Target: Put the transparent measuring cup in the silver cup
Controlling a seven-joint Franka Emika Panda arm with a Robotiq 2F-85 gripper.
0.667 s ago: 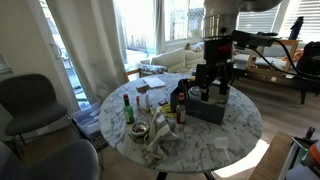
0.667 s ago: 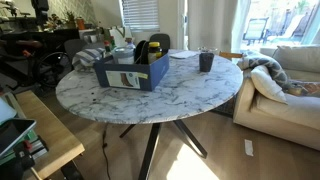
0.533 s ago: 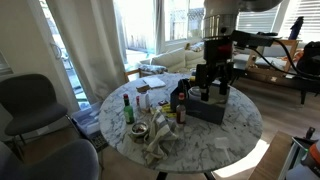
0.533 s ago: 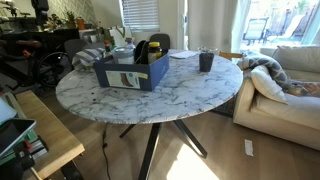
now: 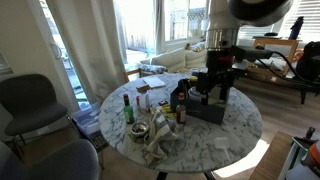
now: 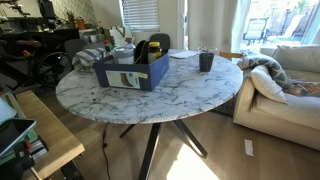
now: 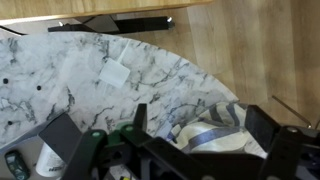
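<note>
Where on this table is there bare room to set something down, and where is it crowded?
Widest free patch: the bare marble of the table between the blue caddy and the near edge in an exterior view, reaching round to the dark cup. Crowded: the bottles and crumpled cloth beside the caddy, which sits under the gripper.

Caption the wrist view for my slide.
Open gripper over the marble table near its edge, a white spatula on it, wooden floor beyond.
</note>
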